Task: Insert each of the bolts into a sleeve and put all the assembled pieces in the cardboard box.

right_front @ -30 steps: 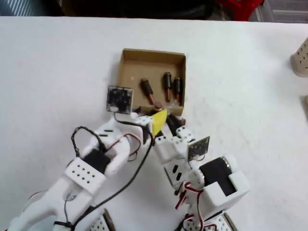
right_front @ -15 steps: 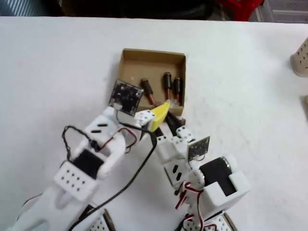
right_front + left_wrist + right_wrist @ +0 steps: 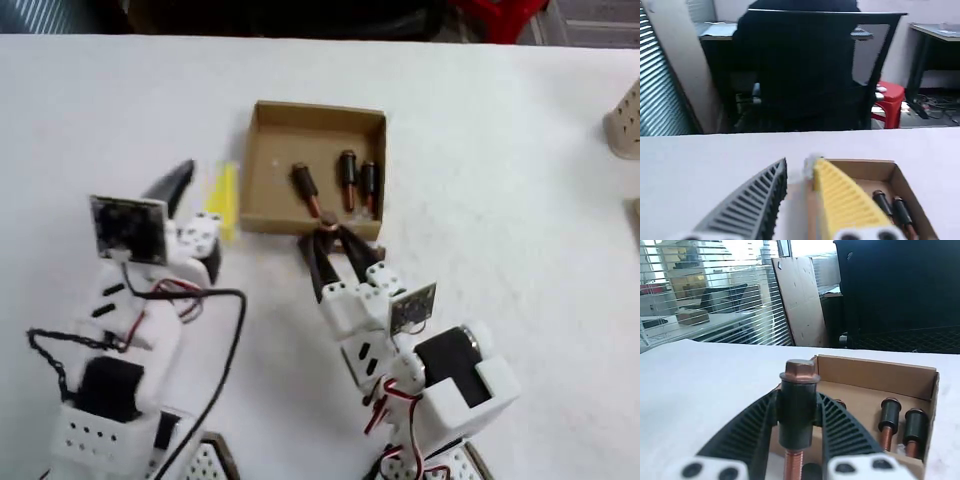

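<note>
Bolt-in-sleeve assembly (image 3: 797,407) clamped upright in right tool (image 3: 328,238), at cardboard box (image 3: 320,108) near wall; releasing here could drop it outside. Left tool (image 3: 205,182) apart, empty.

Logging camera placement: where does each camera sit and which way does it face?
High view: fixed above the table, looking down on left gripper, right gripper and cardboard box.
Left wrist view: on the left wrist, looking past the open left gripper toward the box.
Right wrist view: on the right wrist, looking past the right gripper, shut on a sleeved bolt, toward the box.
All share the box.
</note>
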Controlling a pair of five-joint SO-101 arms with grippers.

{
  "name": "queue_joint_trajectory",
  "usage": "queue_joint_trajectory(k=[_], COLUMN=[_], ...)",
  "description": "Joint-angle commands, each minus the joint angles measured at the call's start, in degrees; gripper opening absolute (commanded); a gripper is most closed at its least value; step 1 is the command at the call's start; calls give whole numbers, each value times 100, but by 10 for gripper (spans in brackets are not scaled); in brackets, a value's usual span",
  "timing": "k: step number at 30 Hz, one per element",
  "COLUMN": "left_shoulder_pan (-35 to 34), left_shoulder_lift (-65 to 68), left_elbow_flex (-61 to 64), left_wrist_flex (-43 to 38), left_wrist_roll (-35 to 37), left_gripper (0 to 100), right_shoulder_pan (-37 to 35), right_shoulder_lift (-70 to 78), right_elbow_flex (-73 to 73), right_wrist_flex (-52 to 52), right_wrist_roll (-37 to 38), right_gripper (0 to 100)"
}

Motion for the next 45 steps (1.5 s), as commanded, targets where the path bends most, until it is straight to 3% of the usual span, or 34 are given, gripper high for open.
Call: queue_joint_trajectory(k=[1,14,19,24,29,37,45], left_shoulder_pan=[-769,-1886,-2070,-2299,-2299,-2273,-2273], left_shoulder_lift=[-110,-136,-136,-136,-136,-136,-136], left_elbow_flex=[105,2259,2822,3244,3499,3499,3473], left_wrist_flex=[-35,-44,-44,-44,-281,-70,18], left_wrist_roll=[53,0,-9,-26,-1029,-1055,-1055], left_gripper=[56,64,64,64,64,64,64], right_shoulder_pan=[66,286,303,303,303,347,637], right_shoulder_lift=[-48,-101,-101,-101,-101,-101,-848], right_elbow_flex=[26,35,35,35,26,-88,-686], right_wrist_flex=[-136,-163,-145,-136,-136,-110,1657], right_wrist_roll=[0,18,809,967,976,985,1319], right_gripper=[16,16,16,16,16,16,16])
